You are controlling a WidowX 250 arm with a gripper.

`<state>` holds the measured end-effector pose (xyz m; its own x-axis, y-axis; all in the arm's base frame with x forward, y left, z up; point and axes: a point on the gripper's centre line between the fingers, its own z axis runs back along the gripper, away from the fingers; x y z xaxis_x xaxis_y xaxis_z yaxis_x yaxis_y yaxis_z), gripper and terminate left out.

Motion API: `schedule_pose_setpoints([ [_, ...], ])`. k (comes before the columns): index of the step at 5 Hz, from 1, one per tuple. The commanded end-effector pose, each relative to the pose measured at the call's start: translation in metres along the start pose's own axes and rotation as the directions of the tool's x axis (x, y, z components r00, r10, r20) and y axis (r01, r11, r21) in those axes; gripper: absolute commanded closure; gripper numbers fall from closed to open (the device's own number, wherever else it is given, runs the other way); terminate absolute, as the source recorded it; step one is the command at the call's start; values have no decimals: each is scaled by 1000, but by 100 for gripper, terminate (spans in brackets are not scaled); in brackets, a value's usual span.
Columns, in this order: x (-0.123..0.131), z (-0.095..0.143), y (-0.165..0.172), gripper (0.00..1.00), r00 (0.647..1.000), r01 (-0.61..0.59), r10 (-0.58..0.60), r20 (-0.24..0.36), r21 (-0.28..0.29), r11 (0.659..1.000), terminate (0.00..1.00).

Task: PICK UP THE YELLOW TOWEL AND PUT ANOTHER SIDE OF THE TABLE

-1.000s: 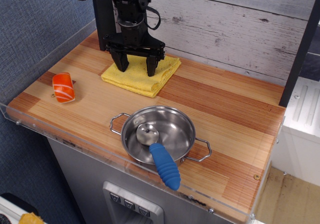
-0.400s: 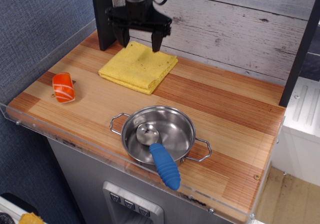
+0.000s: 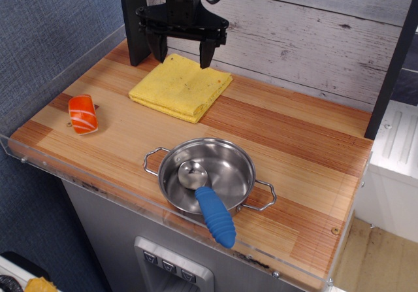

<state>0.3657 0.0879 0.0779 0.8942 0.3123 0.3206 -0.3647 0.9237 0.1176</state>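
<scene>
The yellow towel [image 3: 181, 87] lies folded and flat at the back left of the wooden table [image 3: 294, 142]. My gripper [image 3: 181, 55] hangs open above the towel's far edge, its two black fingers spread wide and clear of the cloth. It holds nothing.
An orange-and-white sushi piece [image 3: 83, 113] lies at the left front. A steel pot [image 3: 208, 174] with a blue-handled spoon [image 3: 212, 212] in it stands at the front middle. A clear acrylic rim [image 3: 98, 181] edges the table. A grey plank wall stands behind.
My gripper rose off the towel and moved back toward the wall, leaving the cloth lying flat. Its fingers have stayed just as wide open.
</scene>
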Motion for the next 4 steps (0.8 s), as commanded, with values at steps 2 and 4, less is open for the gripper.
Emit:
schedule_pose_setpoints([
  [2,-80,32,40,0,988,-128,127,-86,-2,992,0],
  [4,-128,22,64,0,988,-134,125,-92,-96,986,0],
])
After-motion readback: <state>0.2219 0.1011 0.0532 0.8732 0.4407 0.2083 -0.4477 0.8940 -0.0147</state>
